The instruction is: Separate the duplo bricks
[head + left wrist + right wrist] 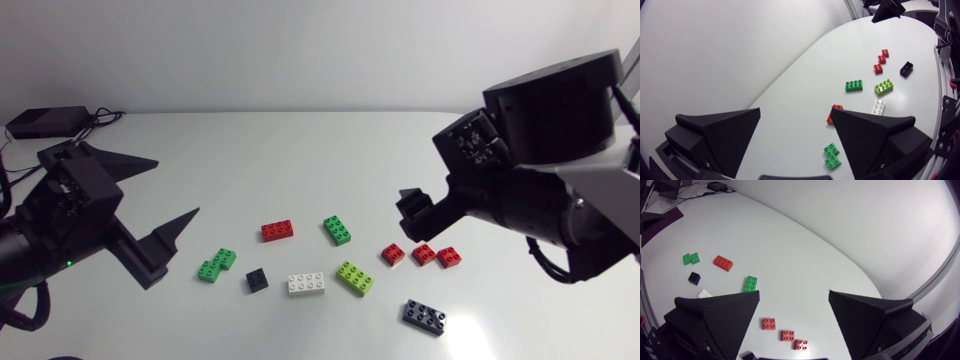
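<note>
Loose duplo bricks lie across the table's front middle. Two green bricks (216, 264) (831, 155) (690, 258) sit joined at an offset. Around them are a red brick (277, 230) (723, 263), a green brick (337, 229) (854, 85), a small black brick (258, 279), a white brick (306, 284), a lime brick (354, 277) and a dark brick (424, 316). Three small red bricks (424, 254) (787, 335) lie in a row. My left gripper (175, 188) (796, 112) hangs open left of the joined pair. My right gripper (405, 208) (794, 292) stands open above the small reds, holding nothing.
A black box (45, 122) with cables lies at the table's back left corner. The white tabletop (300, 160) behind the bricks is bare.
</note>
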Robot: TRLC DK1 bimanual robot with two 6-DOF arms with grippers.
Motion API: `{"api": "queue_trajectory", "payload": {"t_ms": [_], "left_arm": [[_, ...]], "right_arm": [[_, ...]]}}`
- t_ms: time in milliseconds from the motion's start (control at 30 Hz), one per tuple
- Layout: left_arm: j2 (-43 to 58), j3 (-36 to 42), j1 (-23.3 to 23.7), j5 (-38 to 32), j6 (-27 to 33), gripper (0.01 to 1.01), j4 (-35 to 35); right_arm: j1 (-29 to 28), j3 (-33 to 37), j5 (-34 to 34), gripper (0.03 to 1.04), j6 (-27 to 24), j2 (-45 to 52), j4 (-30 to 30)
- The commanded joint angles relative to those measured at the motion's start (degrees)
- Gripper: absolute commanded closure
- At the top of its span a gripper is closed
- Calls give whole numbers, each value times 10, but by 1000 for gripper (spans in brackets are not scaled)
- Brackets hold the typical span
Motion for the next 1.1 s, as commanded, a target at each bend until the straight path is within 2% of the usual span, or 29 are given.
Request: {"api": "queue_trajectory", "payload": {"t_ms": [0, 200, 333, 433, 633, 767, 933, 1067], "left_arm": [[-27, 9, -17, -27, -13, 46, -14], [-82, 4, -22, -68, -11, 43, -54], [-104, 0, -30, -118, -9, 44, -51], [-120, -3, -30, -130, -9, 44, -49], [-152, -1, -37, -174, -11, 44, -54], [-166, -4, -41, -190, -13, 44, -80], [-185, -9, -39, -230, -13, 44, -91], [-199, -10, -23, -236, -26, 44, -95]], "right_arm": [[-14, 6, 6, 70, 5, -19, -23], [-39, -6, 17, 70, 0, -65, -46], [-46, -21, 24, 70, 0, -105, -53], [-46, -23, 50, 70, -1, -120, -67], [-51, -41, 76, 70, -32, -175, -82], [-62, -81, 75, 70, -47, -227, -82], [-71, -147, 84, 70, -94, -303, -58], [-82, -171, 90, 70, -98, -338, -52]]}}
